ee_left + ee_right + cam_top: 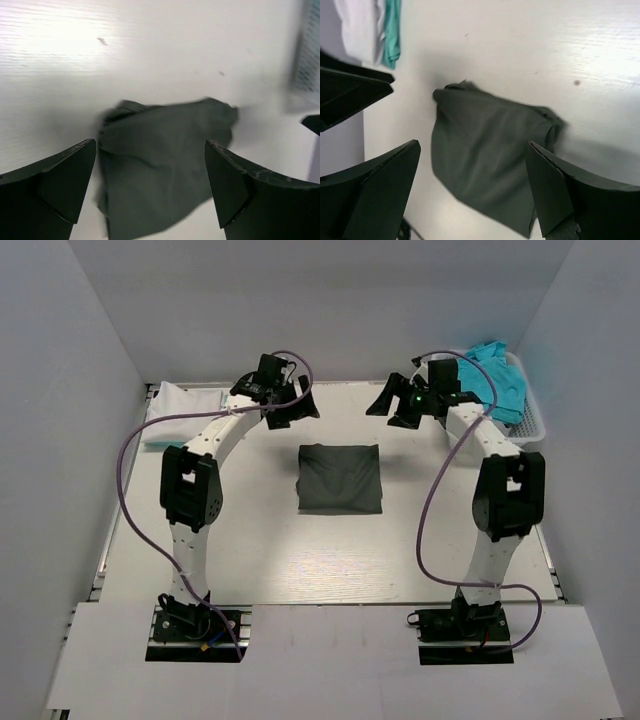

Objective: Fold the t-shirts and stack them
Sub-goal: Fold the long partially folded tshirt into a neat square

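A dark charcoal t-shirt (340, 478) lies folded into a rough square in the middle of the table; it also shows in the left wrist view (160, 165) and the right wrist view (485, 160). A white folded t-shirt (180, 405) with a teal one under or beside it lies at the back left, seen in the right wrist view (362, 30) too. A turquoise t-shirt (490, 375) is heaped in the basket. My left gripper (297, 408) and right gripper (392, 400) hover open and empty beyond the dark shirt's far edge.
A white plastic lattice basket (528, 425) stands at the back right corner. Purple cables loop from both arms. Grey walls close in the table on three sides.
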